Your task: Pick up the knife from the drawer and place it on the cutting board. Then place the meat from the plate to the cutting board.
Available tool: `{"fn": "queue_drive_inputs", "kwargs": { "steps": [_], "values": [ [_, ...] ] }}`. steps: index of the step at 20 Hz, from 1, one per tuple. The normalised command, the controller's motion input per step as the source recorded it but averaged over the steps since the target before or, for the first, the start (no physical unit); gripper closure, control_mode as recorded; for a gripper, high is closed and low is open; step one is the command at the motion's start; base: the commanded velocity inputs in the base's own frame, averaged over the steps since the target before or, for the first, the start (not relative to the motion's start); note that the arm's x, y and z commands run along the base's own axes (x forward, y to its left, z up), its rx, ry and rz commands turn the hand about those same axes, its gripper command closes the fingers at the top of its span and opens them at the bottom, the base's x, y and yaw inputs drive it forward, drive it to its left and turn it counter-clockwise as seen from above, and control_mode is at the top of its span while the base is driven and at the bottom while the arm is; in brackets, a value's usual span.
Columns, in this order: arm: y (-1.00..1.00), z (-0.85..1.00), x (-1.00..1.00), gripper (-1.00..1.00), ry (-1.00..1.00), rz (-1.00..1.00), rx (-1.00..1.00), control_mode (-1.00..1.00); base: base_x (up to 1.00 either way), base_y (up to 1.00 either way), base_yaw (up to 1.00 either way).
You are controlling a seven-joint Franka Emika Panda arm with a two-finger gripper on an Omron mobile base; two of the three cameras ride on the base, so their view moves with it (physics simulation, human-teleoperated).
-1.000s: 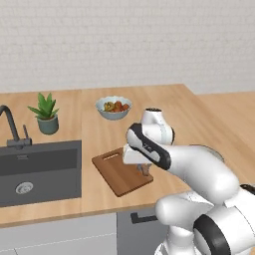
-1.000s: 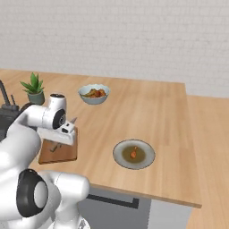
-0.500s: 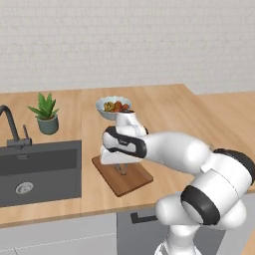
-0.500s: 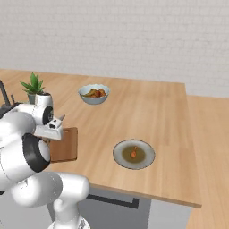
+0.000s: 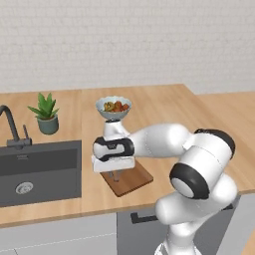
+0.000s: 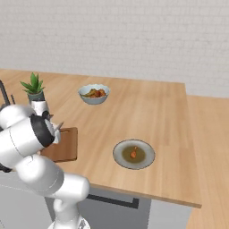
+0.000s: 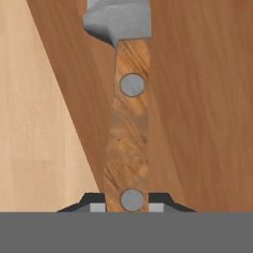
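The knife's brown wooden handle (image 7: pixel 129 143) runs up the middle of the hand view, and its grey steel blade (image 7: pixel 118 22) begins at the top. My gripper (image 7: pixel 131 201) is shut on the handle's near end. It hangs just above the reddish-brown cutting board (image 5: pixel 130 182), near the board's left part, with the knife held roughly level. The board (image 6: pixel 63 145) lies at the counter's front edge. To its right, the pale grey plate (image 6: pixel 144 157) holds the small orange-brown meat (image 6: pixel 133 152). The drawer is out of view.
A fruit bowl (image 5: pixel 113 106) stands behind the board. A potted plant (image 5: pixel 46 115) and a dark sink (image 5: pixel 35 169) with a tap lie to the left. A grey cabinet front (image 5: pixel 144 226) sits below the counter edge.
The arm has swung left and lower with the knife, from the board's right side to just above its left part. Plate, meat and bowl have not moved.
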Motion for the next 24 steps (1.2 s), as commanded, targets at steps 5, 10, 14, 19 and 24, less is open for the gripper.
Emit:
{"fn": "queue_drive_inputs", "kwargs": {
  "steps": [5,10,14,19,24],
  "values": [
    [-0.02,-0.37,-0.03,1.0,0.01,0.0,-0.03,-1.0,0.0,0.0,0.0],
    [-0.09,-0.36,0.0,1.0,0.03,0.01,0.0,-1.0,0.0,0.0,0.0],
    [-0.08,-0.33,0.0,1.0,0.01,0.0,0.0,-1.0,0.0,0.0,0.0],
    [-0.07,-0.26,0.02,1.0,0.0,0.0,0.0,-1.0,0.0,0.0,0.0],
    [-0.03,-0.39,-0.01,-1.0,0.0,0.0,-0.01,-1.0,0.0,0.0,0.0]
  ]
}}
